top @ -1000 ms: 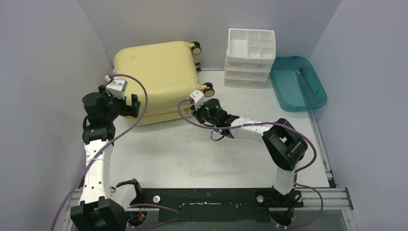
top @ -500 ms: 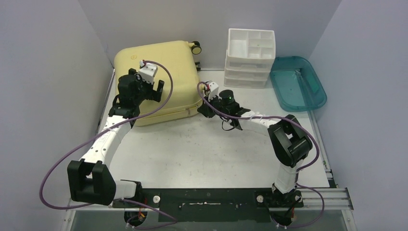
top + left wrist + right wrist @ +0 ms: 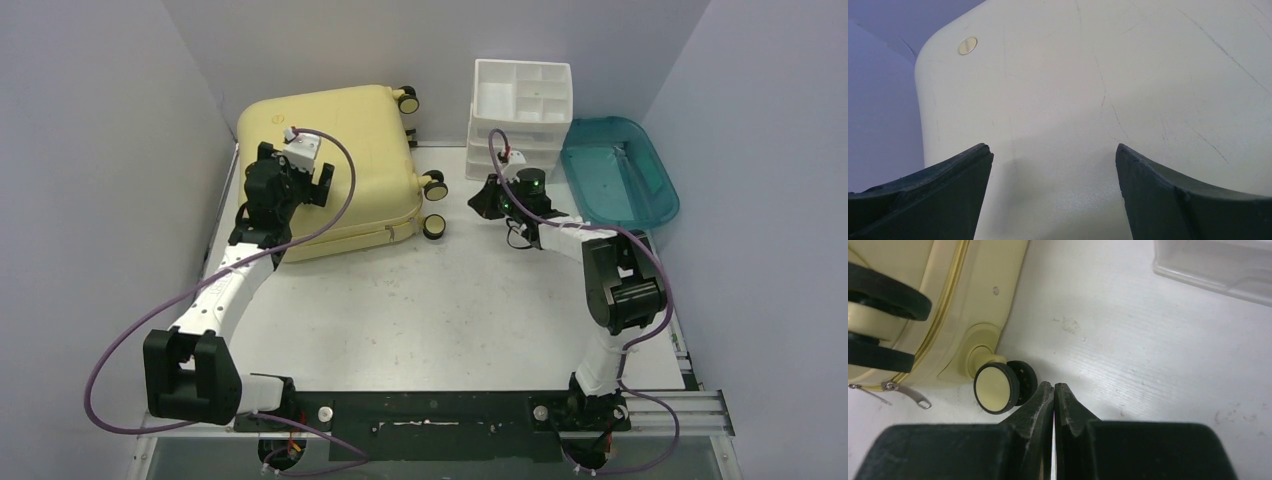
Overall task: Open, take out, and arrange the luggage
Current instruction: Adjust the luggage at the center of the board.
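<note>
Luggage [image 3: 340, 160]: lies flat at the far left of the table [image 3: 430, 300], close to the left wall. Shell is shut, and the zip seam runs along the near edge. Its wheels [image 3: 434, 186] face right.

Left arm: reaches over the luggage from the near left. Left fingers [image 3: 933, 195] are spread wide and hold nothing. In the wrist view only pale shell shows between them, with a small round stud [image 3: 967, 45] near the far-left corner. Whether the tips touch the shell: cannot tell.

Zip pull [image 3: 910, 396]: lies at the seam, by the wheel end.

Right arm: stretched toward the far centre. Right fingers [image 3: 1040, 407] are pressed together tip to tip, with nothing between them. They hang over bare table, between the wheels and the organizer [image 3: 520, 115]. In the wrist view one wheel [image 3: 995, 388] sits just left of the tips, apart from them.

Organizer: white, stacked drawers, compartments on top. It stands at the far wall, right of the luggage.

Tray [image 3: 620, 172]: teal, just right of the organizer, in the far-right corner.
</note>
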Motion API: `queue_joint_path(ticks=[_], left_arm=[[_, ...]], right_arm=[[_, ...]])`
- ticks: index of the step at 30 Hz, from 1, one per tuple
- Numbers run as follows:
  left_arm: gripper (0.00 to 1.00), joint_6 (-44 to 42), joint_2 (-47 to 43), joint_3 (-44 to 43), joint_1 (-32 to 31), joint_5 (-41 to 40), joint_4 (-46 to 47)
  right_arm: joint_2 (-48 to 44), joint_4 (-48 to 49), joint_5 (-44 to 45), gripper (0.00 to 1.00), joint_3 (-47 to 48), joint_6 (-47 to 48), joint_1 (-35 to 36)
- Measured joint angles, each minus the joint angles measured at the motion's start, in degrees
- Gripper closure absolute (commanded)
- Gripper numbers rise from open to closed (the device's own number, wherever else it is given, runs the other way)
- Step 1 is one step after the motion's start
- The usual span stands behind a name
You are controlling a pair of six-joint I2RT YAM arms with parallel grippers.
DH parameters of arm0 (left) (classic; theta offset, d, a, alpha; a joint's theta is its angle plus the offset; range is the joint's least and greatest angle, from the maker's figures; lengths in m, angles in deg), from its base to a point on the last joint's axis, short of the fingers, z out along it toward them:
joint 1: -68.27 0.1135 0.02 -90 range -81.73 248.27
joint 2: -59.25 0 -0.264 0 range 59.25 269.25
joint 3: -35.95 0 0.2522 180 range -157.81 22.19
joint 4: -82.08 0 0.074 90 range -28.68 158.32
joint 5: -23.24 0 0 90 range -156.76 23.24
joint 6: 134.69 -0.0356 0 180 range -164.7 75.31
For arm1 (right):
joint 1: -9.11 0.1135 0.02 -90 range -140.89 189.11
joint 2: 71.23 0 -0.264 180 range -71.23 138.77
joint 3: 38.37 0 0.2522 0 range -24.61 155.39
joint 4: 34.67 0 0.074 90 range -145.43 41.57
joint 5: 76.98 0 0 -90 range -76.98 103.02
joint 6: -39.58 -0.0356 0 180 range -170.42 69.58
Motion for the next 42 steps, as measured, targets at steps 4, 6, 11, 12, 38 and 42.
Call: queue_joint_path(ticks=[4, 6, 11, 12, 38, 42], left_arm=[[0.06, -0.8, -0.5, 0.0, 0.0, 0.0, -0.7], [0.05, -1.1, -1.1, 0.0, 0.1, 0.4, -1.6], [0.03, -2.4, -2.7, -1.0, 0.4, 3.3, -5.8], [0.03, -2.5, -2.8, -1.7, 0.4, 4.1, -7.5], [0.03, -5.5, -23.0, 6.1, 1.2, 14.8, -30.8], [0.03, -5.6, -23.2, 8.4, 1.3, 15.0, -33.1]], right_arm=[[-0.7, 1.7, -0.9, 0.72, -2.6, 3.4, 2.1], [-2.3, 3.1, -1.7, 0.61, -6.0, 6.1, 3.6], [-3.9, 5.4, -7.0, 0.40, -8.9, 10.4, 5.2], [-3.9, 6.0, -7.6, 0.39, -8.9, 10.6, 5.1], [-2.1, -17.3, -14.2, 0.69, 15.1, 44.3, 9.6], [-3.8, -17.8, -15.1, 0.70, 13.4, 46.5, 10.0]])
